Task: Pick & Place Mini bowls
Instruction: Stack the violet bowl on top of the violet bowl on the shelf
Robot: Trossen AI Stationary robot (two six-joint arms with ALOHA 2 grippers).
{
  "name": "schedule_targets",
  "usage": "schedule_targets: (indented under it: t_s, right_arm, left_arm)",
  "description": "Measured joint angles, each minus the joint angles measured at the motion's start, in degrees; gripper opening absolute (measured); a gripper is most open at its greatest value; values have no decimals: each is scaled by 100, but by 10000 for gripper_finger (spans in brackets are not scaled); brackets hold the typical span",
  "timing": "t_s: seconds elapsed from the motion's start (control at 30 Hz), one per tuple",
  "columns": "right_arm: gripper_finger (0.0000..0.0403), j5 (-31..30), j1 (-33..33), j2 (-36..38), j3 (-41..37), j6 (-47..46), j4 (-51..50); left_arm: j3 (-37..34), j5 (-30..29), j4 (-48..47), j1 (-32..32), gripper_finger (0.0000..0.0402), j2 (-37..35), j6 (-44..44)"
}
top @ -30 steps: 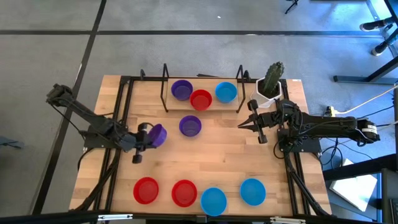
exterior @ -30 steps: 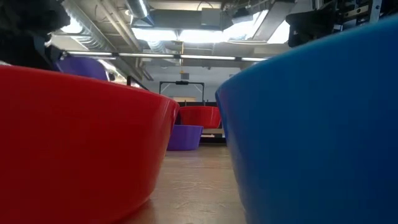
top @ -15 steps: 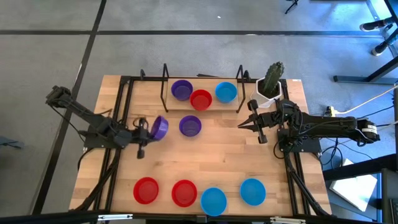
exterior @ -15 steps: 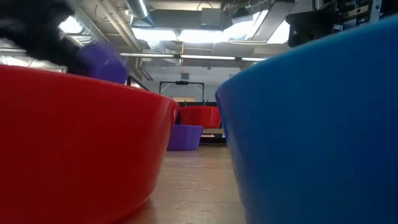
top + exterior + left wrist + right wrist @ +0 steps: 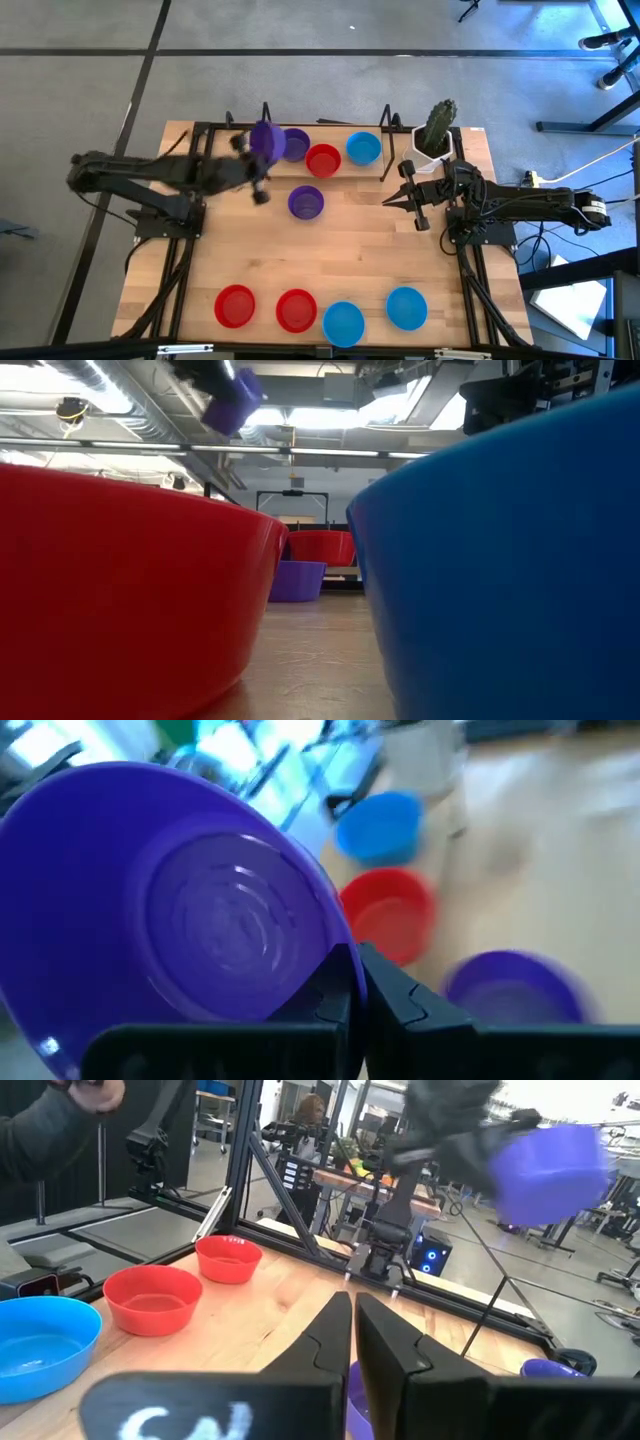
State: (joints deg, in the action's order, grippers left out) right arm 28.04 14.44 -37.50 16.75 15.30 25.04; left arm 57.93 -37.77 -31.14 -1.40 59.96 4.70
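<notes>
My left gripper (image 5: pixel 262 158) is shut on a purple mini bowl (image 5: pixel 267 138) and holds it high over the far left of the table, by the left end of the black rack. The same bowl shows in the low view (image 5: pixel 232 402) and in the right wrist view (image 5: pixel 550 1170). On the rack's wooden shelf stand a purple bowl (image 5: pixel 295 145), a red bowl (image 5: pixel 323 159) and a blue bowl (image 5: pixel 363 148). Another purple bowl (image 5: pixel 306 203) stands mid-table. My right gripper (image 5: pixel 388 200) waits shut at the right, holding nothing. My left gripper pinches the purple bowl's rim (image 5: pixel 335 945) between its two fingers, one on the inside of the wall and one on the outside. The bowl is lifted clear of the table and tipped on edge, its hollow turned toward the wrist.
Two red bowls (image 5: pixel 235 305) (image 5: pixel 296 309) and two blue bowls (image 5: pixel 343 322) (image 5: pixel 406 307) stand along the near edge. A white pot with a cactus (image 5: pixel 435 135) stands at the far right corner. The black rack's posts (image 5: pixel 265 120) rise at the far side.
My left gripper has risen and swung from the table's left-middle toward the far edge and to the right, carrying the purple bowl up beside the rack. The bowl stays in the shut fingers and has turned with the wrist. My right arm kept still.
</notes>
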Motion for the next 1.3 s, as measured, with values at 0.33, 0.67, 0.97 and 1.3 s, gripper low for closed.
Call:
schedule_targets:
  t_s: [0.33,0.67,0.97,1.3]
  right_arm:
    - [21,1,0,0,0,12,-33]
    - [21,1,0,0,0,14,-70]
    - [21,1,0,0,0,16,-70]
    - [21,1,0,0,0,18,-68]
  left_arm:
    - [2098,1433,-1044,1925,3,2814,1202]
    - [2181,1879,-1480,2522,3,3973,1098]
    - [2186,2157,-1567,2560,3,4024,956]
    - [2186,2291,-1680,2569,3,4048,951]
